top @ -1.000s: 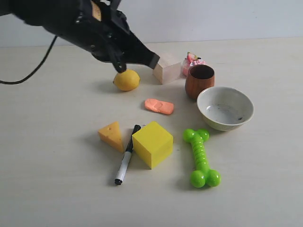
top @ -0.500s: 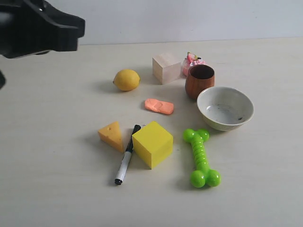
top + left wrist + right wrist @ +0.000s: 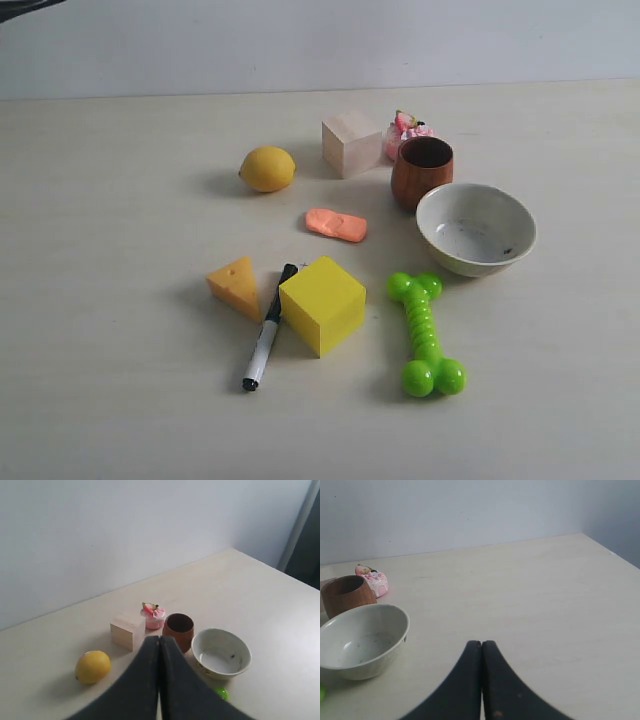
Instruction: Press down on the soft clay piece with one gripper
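Observation:
The soft clay piece (image 3: 336, 224), a flat salmon-orange lump, lies on the table between the lemon (image 3: 267, 168) and the yellow cube (image 3: 321, 304). No gripper touches it. In the exterior view only a dark sliver of an arm shows at the top left corner. My left gripper (image 3: 159, 639) is shut with nothing between its jaws, held high above the table; its own fingers hide the clay. My right gripper (image 3: 481, 643) is shut and empty too, over bare table to the side of the white bowl (image 3: 362, 639).
A wooden cube (image 3: 352, 144), a pink strawberry cake (image 3: 407, 128), a brown wooden cup (image 3: 421, 170) and the white bowl (image 3: 475, 228) stand at the back right. An orange cheese wedge (image 3: 233, 286), a marker (image 3: 266, 328) and a green bone toy (image 3: 424, 333) lie in front.
The left arm, which hung over the lemon a second ago, has drawn back up and to the left, almost out of the exterior view. The objects have not moved.

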You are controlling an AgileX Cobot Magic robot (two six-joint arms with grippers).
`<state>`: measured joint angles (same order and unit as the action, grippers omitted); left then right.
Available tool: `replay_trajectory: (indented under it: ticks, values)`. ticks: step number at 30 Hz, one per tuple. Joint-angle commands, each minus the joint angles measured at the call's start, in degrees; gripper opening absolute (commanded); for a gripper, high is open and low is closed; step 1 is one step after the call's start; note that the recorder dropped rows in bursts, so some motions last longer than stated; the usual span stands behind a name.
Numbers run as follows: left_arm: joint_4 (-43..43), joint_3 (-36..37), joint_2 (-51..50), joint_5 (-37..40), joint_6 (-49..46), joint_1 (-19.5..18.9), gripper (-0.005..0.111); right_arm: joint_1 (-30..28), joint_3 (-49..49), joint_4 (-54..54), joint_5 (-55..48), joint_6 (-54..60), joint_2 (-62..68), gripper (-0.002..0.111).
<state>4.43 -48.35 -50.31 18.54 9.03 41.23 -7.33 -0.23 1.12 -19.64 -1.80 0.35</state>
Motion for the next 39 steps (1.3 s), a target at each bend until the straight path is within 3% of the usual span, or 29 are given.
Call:
replay_trajectory:
  ticks: [1,2,5,7,8,9,10,14,16,18,22,24,33,39]
  values:
    - [2.24,0.81,0.76,0.15,0.09,-0.28,0.000,-0.31,0.23,0.04,0.43,0.06,-0.35,0.000]
    - [2.24,1.20,1.38,0.15,0.09,-0.96,0.000,-0.31,0.23,0.04,0.43,0.06,-0.35,0.000]
    - [-2.67,4.42,5.65,0.02,2.80,-7.81,0.000,-0.31,0.23,0.04,0.43,0.06,-0.35,0.000]
    - [-5.35,7.46,9.61,0.02,3.31,-14.79,0.000,-0.31,0.23,0.04,0.33,0.06,-0.35,0.000]
    - [-5.83,11.49,14.39,0.02,3.31,-21.98,0.000,-0.31,0.23,0.04,0.33,0.06,-0.35,0.000]
    - [-6.12,13.60,16.52,0.02,3.31,-24.79,0.000,-0.31,0.23,0.04,0.33,0.06,-0.35,0.000]
    - [-6.49,17.73,22.07,0.02,3.31,-31.22,0.000,-0.31,0.23,0.04,0.33,0.06,-0.35,0.000]
    - [-7.67,27.86,33.85,-0.46,3.31,-42.76,0.000,-0.31,0.23,0.04,0.33,0.06,-0.35,0.000]
    - [-7.81,33.24,38.10,-0.71,3.31,-46.47,0.000,-0.31,0.23,0.04,0.35,0.18,-0.35,0.000]
    - [-7.81,36.90,40.37,-1.32,3.31,-47.13,0.000,-0.31,0.23,0.04,0.35,0.18,-0.35,0.000]
    - [-7.81,47.01,46.24,-9.92,2.44,-47.13,0.000,-0.31,0.23,0.04,0.35,0.05,-0.35,0.000]
    - [-7.81,48.35,48.37,-11.62,2.01,-47.13,0.000,-0.31,0.23,0.04,0.35,0.05,-0.35,0.000]
    - [-7.58,48.35,50.31,0.76,-4.76,-44.47,0.000,-0.31,0.23,0.04,0.35,0.05,-0.35,0.000]
    - [-7.58,48.35,50.31,2.15,-4.81,-44.47,0.000,-0.31,0.23,0.04,0.35,0.16,-0.35,0.000]
